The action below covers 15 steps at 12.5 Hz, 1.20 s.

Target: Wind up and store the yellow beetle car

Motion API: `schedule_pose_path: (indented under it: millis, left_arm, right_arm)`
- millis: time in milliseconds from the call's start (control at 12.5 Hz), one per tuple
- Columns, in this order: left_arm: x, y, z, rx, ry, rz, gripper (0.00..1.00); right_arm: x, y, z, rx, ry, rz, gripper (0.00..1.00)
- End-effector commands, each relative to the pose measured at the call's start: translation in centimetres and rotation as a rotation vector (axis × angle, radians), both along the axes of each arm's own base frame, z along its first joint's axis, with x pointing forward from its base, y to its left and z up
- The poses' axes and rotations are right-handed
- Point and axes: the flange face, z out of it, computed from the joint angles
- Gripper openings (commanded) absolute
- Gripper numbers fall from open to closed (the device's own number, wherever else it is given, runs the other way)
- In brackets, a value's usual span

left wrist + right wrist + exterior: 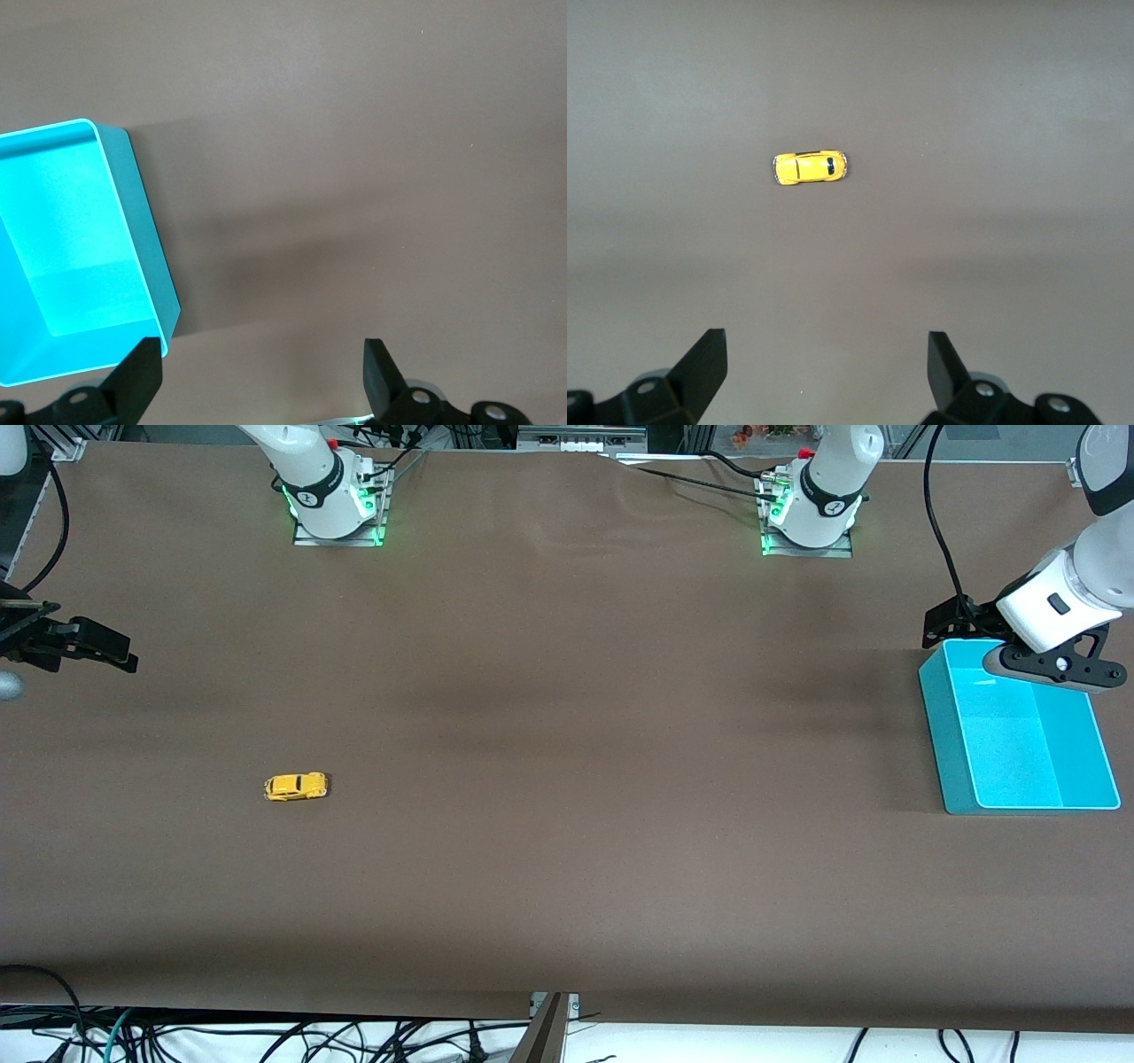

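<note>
Sitting alone on the brown bench (567, 691) is the yellow beetle car (296, 786), on its wheels, toward the right arm's end and a little nearer the front camera than the middle of the cloth, well clear of every edge. Nothing touches it. Up at the right arm's end, the right gripper (111, 651) hangs in the air over the bench edge, and its wrist view looks down on the car (810, 167) with both fingers (700, 363) spread wide and empty, the toy lying well ahead of the gap between them. Over at the left arm's end, the turquoise bin (939, 717) rests close to that edge of the bench, its hollow showing nothing inside. The left gripper (961, 624) hovers over the bin's corner nearest the arm bases, fingers (140, 376) parted wide, gripping nothing, with the bin's wall (146, 239) just beside one fingertip in the wrist view.
</note>
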Motion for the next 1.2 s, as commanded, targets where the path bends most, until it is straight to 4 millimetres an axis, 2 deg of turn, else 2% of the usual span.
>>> schedule_pose_path:
  millis: [0, 240, 400, 1120]
  left_arm:
    - [0.2, 0.3, 0.3, 0.018, -0.004, -0.014, 1.0]
    - [-0.4, 1.1, 0.0, 0.017, 0.01, -0.004, 1.0]
    - [-1.4, 1.4, 0.2, 0.018, 0.012, 0.001, 1.0]
    - [-1.4, 1.2, 0.3, 0.018, 0.036, 0.0, 1.0]
  right_arm:
    - [0.1, 0.0, 0.5, -0.012, -0.012, -0.002, 1.0]
    - [0.1, -0.2, 0.5, -0.012, -0.012, -0.004, 1.0]
    - [0.1, -0.1, 0.5, -0.012, -0.012, -0.002, 1.0]
    - [0.2, -0.2, 0.3, -0.009, -0.009, -0.006, 1.0]
